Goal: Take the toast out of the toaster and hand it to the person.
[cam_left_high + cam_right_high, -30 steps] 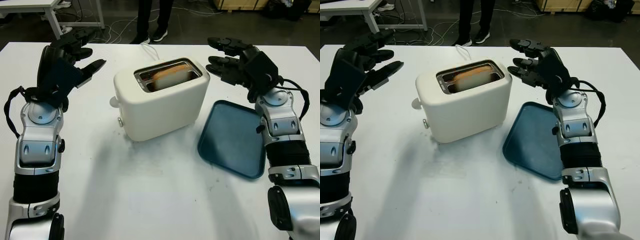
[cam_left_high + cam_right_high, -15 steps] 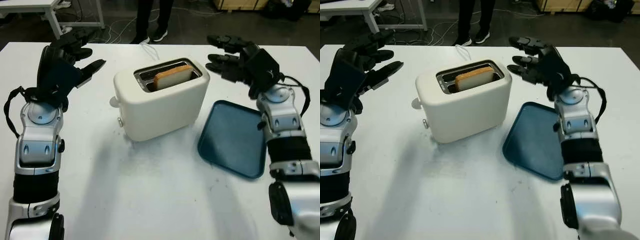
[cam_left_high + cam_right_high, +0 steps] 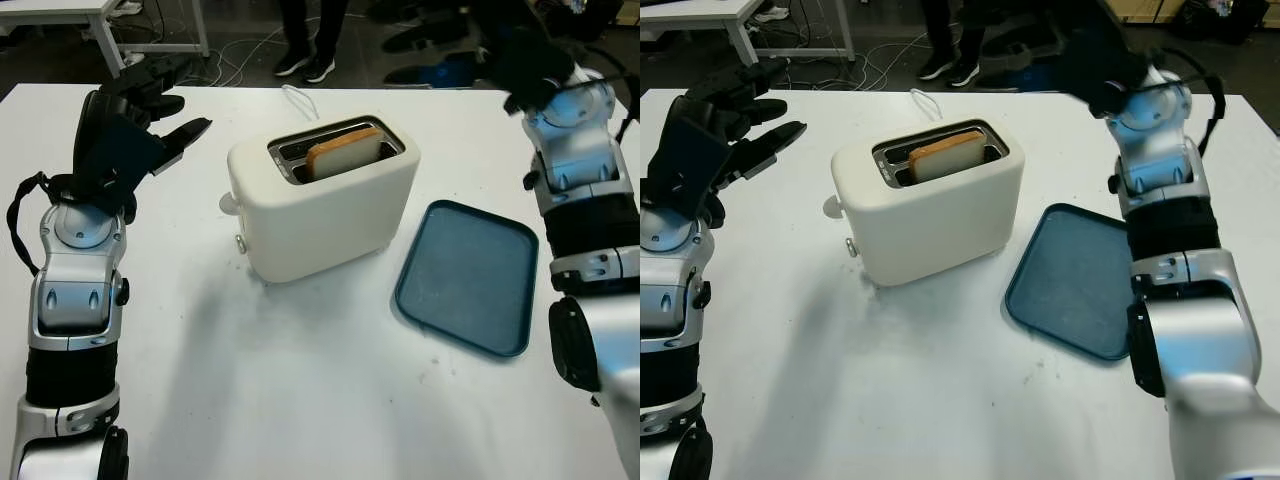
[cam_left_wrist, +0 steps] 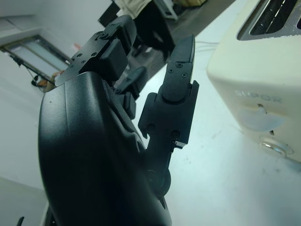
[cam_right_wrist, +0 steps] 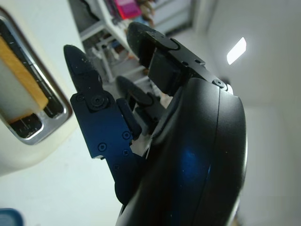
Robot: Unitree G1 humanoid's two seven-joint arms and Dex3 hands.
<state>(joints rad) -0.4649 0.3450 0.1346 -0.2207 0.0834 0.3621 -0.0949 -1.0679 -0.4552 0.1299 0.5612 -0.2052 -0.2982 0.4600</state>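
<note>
The toast point(image 3: 343, 156) stands popped up in the near slot of the white toaster point(image 3: 322, 198), its browned top edge clear of the slot rim — enough crust showing to pinch, but not much. The toaster sits near the middle of the worktop point(image 3: 300, 380), with a dark blue tray point(image 3: 466, 276) just beside it on my right and a thin white cord point(image 3: 298, 100) running off behind it.

My right hand point(image 3: 470, 45) is raised above the far right side of the worktop, behind the tray and well apart from the toast. It is blurred from the head, but the wrist camera shows its fingers point(image 5: 96, 122) uncurled and holding nothing. My left hand point(image 3: 130, 115) is open too, parked over the worktop to the left of the toaster.

As I judge it, the step in hand is the reach-in with the right hand. To do it well I want to come down from above, line the fingers across the slice's broad faces, and close on the exposed crust only — not so deep that a fingertip catches the metal slot. Then lift straight up along the slot so the toast doesn't jam. If the toaster starts to rise with it, the left hand is near enough to steady the body. A person's legs point(image 3: 305, 35) show beyond the far edge; the tray is likely where the toast goes.
</note>
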